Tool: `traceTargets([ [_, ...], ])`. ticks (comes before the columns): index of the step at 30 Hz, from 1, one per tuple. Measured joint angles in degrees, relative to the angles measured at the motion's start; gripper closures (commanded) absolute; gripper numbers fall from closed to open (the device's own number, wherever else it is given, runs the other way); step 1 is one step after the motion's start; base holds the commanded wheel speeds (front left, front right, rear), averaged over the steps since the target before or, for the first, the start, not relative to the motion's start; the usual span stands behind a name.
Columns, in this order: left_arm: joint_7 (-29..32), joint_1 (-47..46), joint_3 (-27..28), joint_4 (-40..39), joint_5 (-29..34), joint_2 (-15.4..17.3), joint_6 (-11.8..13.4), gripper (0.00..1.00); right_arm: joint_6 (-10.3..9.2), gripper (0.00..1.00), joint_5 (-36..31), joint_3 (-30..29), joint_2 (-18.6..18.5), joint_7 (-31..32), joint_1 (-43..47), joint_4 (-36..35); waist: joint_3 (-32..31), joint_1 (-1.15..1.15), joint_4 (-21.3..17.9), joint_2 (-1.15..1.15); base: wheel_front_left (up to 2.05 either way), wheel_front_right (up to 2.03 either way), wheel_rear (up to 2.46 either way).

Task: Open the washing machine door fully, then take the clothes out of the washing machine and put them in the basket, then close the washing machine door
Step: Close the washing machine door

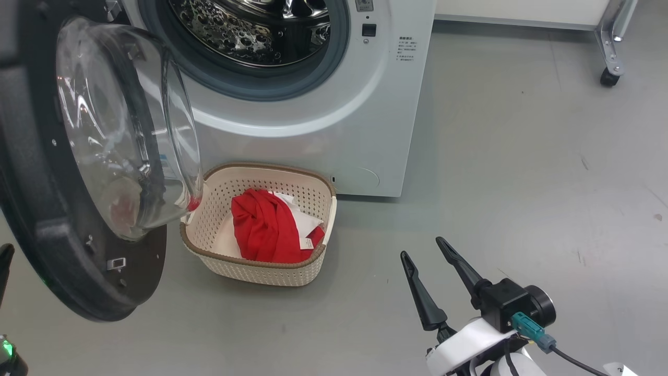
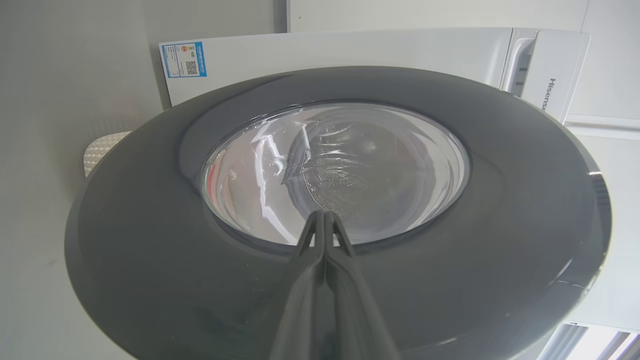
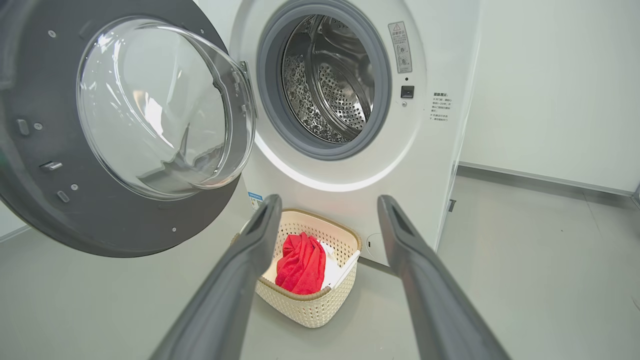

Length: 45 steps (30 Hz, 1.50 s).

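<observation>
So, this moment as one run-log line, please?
red fabric clothes: in cream plastic basket | round black-rimmed door: open | left gripper: shut | right gripper: open

door (image 1: 47, 250) cropped at left, basket (image 1: 261, 274) corner behind it

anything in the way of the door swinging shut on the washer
Nothing visible lies between the washing machine door and the drum opening. The basket with the clothes sits on the floor, seemingly below the door's swing.

The washing machine door (image 3: 125, 225) has a smooth, glossy dark plastic rim around a clear, shiny glass bowl (image 3: 160, 105). The washing machine (image 1: 313, 146) is smooth white, with a shiny perforated steel drum (image 3: 330, 90) and a matt grey rubber seal (image 3: 325, 151). The basket (image 1: 261, 271) is cream perforated plastic. The clothes (image 1: 266, 224) are soft red and white cloth.
</observation>
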Motion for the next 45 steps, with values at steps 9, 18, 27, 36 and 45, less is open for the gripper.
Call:
traceTargets([
  [9, 4.7, -0.4, -0.5, 0.7, -4.0, 0.1, 0.0, 1.00, -0.02, 0.00, 0.0, -0.2, 0.0, 0.0, 0.0, 0.0, 0.1, 0.00, -0.4, 0.00, 0.00, 0.00, 0.00],
  [18, 8.6, -0.3, -2.4, 2.1, -7.7, -0.1, 0.0, 1.00, -0.03, 0.00, 0.0, -0.3, 0.0, 0.0, 0.0, 0.0, -0.1, 0.00, -0.3, 0.00, 0.00, 0.00, 0.00],
  [27, 11.2, -0.3, -3.8, 1.0, -11.2, -0.1, 0.0, 1.00, -0.03, 0.00, 0.0, -0.3, 0.0, 0.0, 0.0, 0.2, -0.3, 0.00, -0.4, 0.00, 0.00, 0.00, 0.00],
  [36, 11.7, -0.3, -5.1, -0.1, -12.7, -0.4, 0.0, 1.00, -0.03, 0.00, 0.0, -0.3, 0.0, 0.0, 0.0, 0.3, -0.4, 0.00, -0.9, 0.00, 0.00, 0.00, 0.00],
  [45, 11.6, -0.1, -6.7, -1.2, -14.2, -1.6, 0.0, 1.00, 0.01, 0.00, 0.0, 0.3, 0.0, 0.0, 0.0, 0.7, -0.6, 0.00, -2.6, 0.00, 0.00, 0.00, 0.00],
])
